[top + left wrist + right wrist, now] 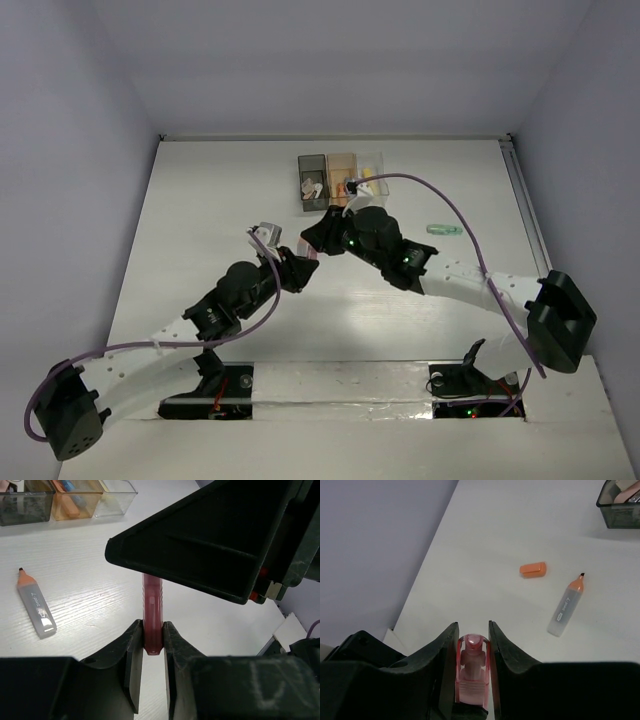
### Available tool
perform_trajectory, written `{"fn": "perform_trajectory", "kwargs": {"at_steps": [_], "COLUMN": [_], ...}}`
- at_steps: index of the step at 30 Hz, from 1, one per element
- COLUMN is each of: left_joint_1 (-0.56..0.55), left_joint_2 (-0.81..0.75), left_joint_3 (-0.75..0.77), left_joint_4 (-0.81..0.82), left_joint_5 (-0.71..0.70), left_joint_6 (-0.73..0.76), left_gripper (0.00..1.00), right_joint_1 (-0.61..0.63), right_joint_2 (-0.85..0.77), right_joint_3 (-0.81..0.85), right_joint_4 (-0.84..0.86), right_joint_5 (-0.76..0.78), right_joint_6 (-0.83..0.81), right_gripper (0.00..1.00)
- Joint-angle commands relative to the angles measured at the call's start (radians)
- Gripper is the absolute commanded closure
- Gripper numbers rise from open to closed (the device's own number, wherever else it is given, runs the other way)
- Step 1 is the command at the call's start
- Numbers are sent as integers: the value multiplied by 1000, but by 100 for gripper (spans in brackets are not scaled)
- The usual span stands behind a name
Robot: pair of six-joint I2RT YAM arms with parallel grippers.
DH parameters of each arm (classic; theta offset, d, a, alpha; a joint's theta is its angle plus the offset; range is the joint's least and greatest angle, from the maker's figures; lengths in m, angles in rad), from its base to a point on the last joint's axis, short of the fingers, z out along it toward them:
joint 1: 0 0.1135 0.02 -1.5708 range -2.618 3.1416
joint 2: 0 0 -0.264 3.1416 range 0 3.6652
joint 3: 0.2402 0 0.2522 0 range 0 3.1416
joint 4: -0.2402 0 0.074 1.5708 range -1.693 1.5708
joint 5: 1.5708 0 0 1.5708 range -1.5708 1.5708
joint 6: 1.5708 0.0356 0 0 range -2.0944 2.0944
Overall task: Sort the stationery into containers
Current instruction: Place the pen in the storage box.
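Left claw point(152, 630) is pinched on a smooth dark-pink marker point(151, 600) above the worktop point(90, 605); right claw point(473, 630) is clamped on a rounded, translucent pink cap point(472, 665). An orange marker point(566, 606) is laid nearby, uncapped.

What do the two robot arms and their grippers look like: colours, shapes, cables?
The left arm and right arm have white perforated links and black joint housings. A purple cable loops along each. The left gripper and right gripper have matte black wedge fingers, lightly scuffed.
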Motion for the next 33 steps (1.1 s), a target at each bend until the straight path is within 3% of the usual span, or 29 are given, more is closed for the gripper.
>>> {"fn": "perform_trajectory", "kwargs": {"at_steps": [1,4,5,8,14,22,23,33], "left_joint_1": [14,14,14,14,14,14,14,14], "left_joint_2": [-55,-73,-80,-104,-164,-241,-242,-219], "left_joint_3": [64,53,51,39,16,-47,-64,-105], "left_joint_4": [133,107,99,66,-25,-85,-76,-43], "left_joint_5": [-79,-77,-76,-74,-79,-149,-154,-179], "left_joint_6": [14,14,13,10,4,13,17,25], "left_gripper": [83,68,58,45,29,18,1,1], "right_joint_1": [4,-42,-56,-117,-234,-400,-409,-472], "right_joint_2": [27,54,61,100,169,341,366,738], "right_joint_3": [31,56,71,116,182,402,441,949], "right_joint_4": [-76,-58,-50,-32,8,-76,-122,-401], "right_joint_5": [-23,-41,-49,-70,-132,-164,-153,-99], "right_joint_6": [-23,-26,-26,-28,-20,-161,-187,-408], "right_gripper": [100,100,100,100,100,100,100,100]}}
